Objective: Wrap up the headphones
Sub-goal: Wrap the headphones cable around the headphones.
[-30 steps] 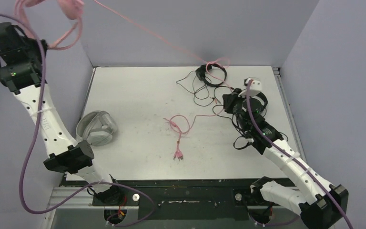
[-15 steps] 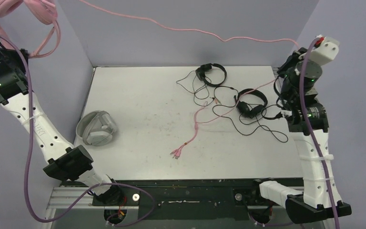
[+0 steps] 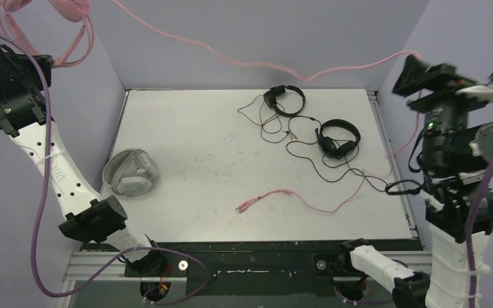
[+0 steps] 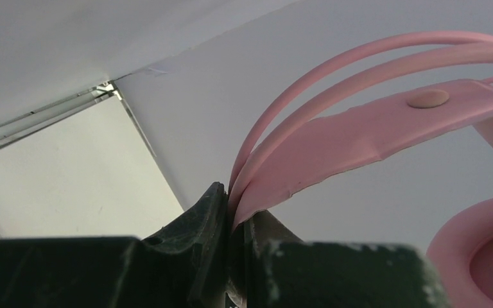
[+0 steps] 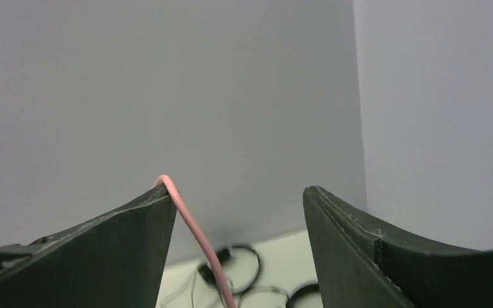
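Left gripper (image 4: pixel 234 215), high by the left wall (image 3: pixel 96 77), pinches the pink headset (image 4: pixel 372 128) by its band. Right gripper (image 5: pixel 237 199), high at the right wall (image 3: pixel 462 25), is spread, pink cable (image 5: pixel 192 231) draped on one finger. On the table (image 3: pixel 186 128): white headset (image 3: pixel 130 172) near left edge; two black headsets (image 3: pixel 271 99) at the back, right of centre.

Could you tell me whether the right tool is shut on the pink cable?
No, the right tool is wide open; the pink cable rests against one finger.

The pale surface (image 3: pixel 192 138) carries a white-grey headset (image 3: pixel 131 172) at left, a black headset (image 3: pixel 285 101) at the back, a second black headset (image 3: pixel 338 138) beside it, and the pink cable (image 3: pixel 276 193) tail near the front.
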Motion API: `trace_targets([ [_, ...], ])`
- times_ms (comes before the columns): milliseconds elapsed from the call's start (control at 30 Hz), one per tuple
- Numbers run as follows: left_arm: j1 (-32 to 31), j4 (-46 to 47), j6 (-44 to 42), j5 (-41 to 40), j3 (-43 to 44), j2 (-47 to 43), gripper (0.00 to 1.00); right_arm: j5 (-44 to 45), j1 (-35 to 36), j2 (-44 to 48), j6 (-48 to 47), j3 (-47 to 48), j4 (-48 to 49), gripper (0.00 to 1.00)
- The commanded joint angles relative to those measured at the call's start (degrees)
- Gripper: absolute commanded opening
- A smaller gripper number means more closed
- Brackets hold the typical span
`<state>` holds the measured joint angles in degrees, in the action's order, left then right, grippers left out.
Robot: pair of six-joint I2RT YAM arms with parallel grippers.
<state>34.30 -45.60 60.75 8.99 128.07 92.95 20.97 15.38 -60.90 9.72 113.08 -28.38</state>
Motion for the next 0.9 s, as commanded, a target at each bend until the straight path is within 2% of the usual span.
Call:
trace_targets([
  [0, -3.1, 8.3, 3.3, 1.6, 5.1, -1.9, 0.0, -11.1, 0.4, 9.1, 6.0, -27.6, -1.6, 0.78],
  [133, -10.7, 8.3, 1.6, -0.2, 4.2, -2.8, 0.0, -24.5, 0.5, 14.1, 7.0, -42.4, -2.0, 0.99],
  [300, -16.3, 8.0, -0.7, -1.3, -0.8, -6.0, 0.0, -39.9, 0.5, 13.2, 6.6, -48.3, 6.6, 1.0],
  [433, -19.0, 7.9, -2.2, -0.6, -6.0, -9.3, 0.0, -51.2, 1.8, 7.9, 7.3, -48.2, 20.8, 1.0],
  [567, -22.0, 8.3, -2.9, 0.5, -11.7, -12.9, 0.0, -52.9, 6.8, 0.6, 6.6, -45.0, 32.9, 1.0],
  [867, -27.5, 6.8, -4.1, 1.0, -16.4, -15.1, 0.0, -49.4, 20.0, -17.5, -2.6, -31.0, 38.1, 1.0],
])
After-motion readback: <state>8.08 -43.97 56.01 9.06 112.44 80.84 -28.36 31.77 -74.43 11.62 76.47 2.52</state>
